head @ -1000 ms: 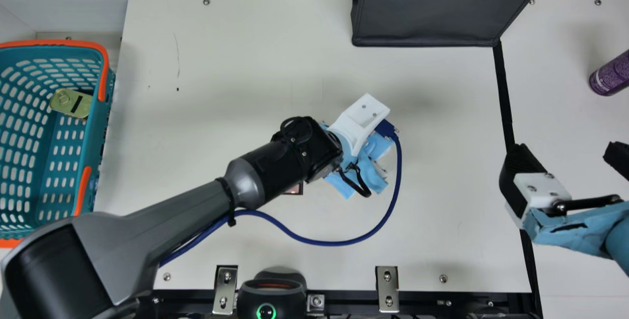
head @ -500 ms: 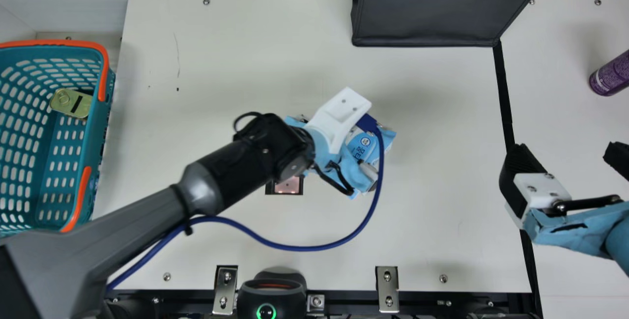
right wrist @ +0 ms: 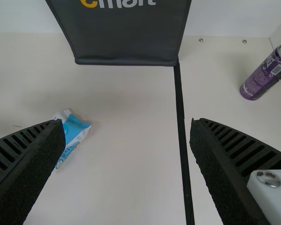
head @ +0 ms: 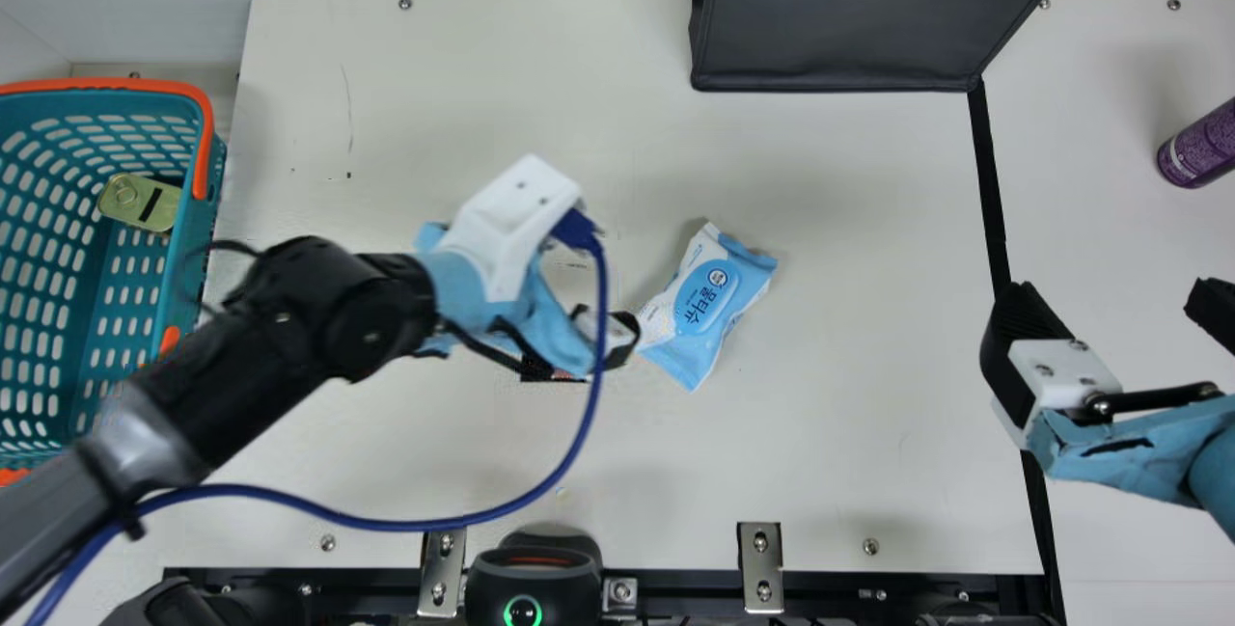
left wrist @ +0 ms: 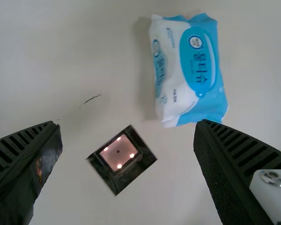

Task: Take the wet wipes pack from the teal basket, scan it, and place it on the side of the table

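1. The blue-and-white, soft plastic wet wipes pack point(head: 709, 303) lies slantwise, label up, on the cream, flat tabletop point(head: 868, 182), between the two hands.
2. The left hand point(head: 613, 341), with black ribbed fingers, is near the pack; in the left wrist view its fingers stand wide apart.
3. The right hand point(head: 1110, 298), of like build, is also wide, well apart from the pack.
4. A black-framed square window point(left wrist: 122, 157) with a lit pinkish centre lies near the pack.
5. The teal, perforated plastic basket point(head: 198, 255) with orange handles contains a yellowish-green metal can point(head: 140, 203).
6. A dark grey fabric bag point(head: 839, 38) stands at the tabletop's far side; a purple cylindrical can point(head: 1199, 146) is to its right.
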